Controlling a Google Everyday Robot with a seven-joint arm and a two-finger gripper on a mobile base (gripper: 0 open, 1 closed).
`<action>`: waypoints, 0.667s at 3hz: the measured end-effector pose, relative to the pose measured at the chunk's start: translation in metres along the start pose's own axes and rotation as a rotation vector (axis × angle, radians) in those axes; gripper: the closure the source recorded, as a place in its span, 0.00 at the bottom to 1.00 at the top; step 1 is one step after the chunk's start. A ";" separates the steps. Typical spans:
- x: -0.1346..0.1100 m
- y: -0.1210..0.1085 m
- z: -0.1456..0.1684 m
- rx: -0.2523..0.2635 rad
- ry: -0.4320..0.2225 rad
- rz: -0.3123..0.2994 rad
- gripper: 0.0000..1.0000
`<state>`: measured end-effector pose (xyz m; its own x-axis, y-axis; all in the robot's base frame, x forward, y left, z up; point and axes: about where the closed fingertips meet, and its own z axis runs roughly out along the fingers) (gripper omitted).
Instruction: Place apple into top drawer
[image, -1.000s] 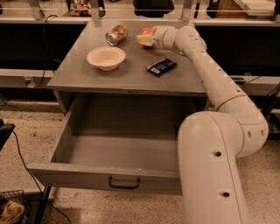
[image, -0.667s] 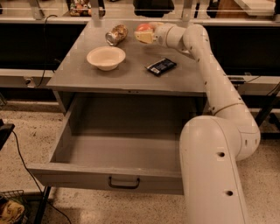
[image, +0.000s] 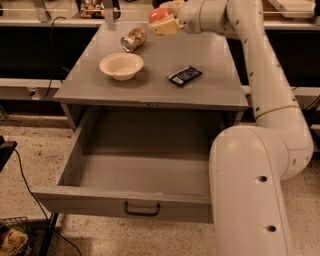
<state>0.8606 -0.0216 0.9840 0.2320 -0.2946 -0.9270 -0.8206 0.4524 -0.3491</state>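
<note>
The apple (image: 158, 14) is a small red-orange fruit held between the cream fingers of my gripper (image: 163, 18), lifted above the far part of the grey tabletop (image: 200, 95). The gripper is shut on the apple, with one finger (image: 165, 27) under it. My arm reaches in from the right. The top drawer (image: 90, 200) stands pulled wide open below the table's front edge, with a dark handle (image: 142, 210) on its front panel. Its inside is bare.
A cream bowl (image: 121, 65) sits left of centre on the table. A brownish metal can (image: 133, 39) lies on its side behind it. A dark snack packet (image: 184, 76) lies right of centre. A black cable (image: 30, 190) runs over the floor at left.
The gripper has risen from the tabletop with the apple and moved slightly left, toward the far edge.
</note>
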 end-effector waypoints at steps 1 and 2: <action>-0.016 0.019 -0.032 -0.052 0.068 0.035 1.00; -0.059 0.024 -0.100 0.009 0.062 0.089 1.00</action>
<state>0.7747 -0.0776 1.0439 0.1250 -0.3047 -0.9442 -0.8320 0.4863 -0.2671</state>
